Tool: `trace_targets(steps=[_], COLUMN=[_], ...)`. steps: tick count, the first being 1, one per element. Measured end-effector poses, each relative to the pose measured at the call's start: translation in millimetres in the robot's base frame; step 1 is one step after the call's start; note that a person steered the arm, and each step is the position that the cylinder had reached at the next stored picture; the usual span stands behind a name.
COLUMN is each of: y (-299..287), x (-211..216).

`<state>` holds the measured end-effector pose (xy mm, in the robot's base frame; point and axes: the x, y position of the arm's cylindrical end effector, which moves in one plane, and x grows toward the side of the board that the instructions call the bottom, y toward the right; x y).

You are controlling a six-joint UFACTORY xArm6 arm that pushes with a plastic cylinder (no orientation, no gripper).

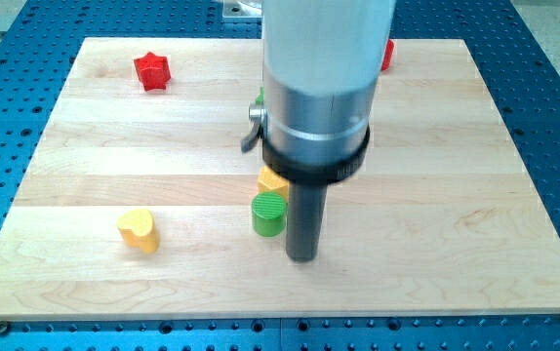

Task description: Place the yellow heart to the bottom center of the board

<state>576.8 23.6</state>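
Since the yellow heart, lying lower left on the board, looks light and rigid, my tip, holding nothing beside the green cylinder, should nudge its left flank.

The arm comes down from the view's top centre as a broad pale cylinder, stepping to a silver band ringed by a black collar. Below it the straight dark rod stands upright, and my tip rests low, near the view's centre.
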Motion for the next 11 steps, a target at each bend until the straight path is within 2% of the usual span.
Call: trace_targets(steps=[1,2,3,4,5,6,7,8,9,10,11], y=[-41.4,-112.1,-104.0,-110.7,-128.3,-231.4,-242.2,-217.4,-163.8,-180.6,-139.7], x=[28.1,27.2,-7.3,3.3,40.4,24.2,-36.2,-59.3,-46.9,-28.7,-16.5])
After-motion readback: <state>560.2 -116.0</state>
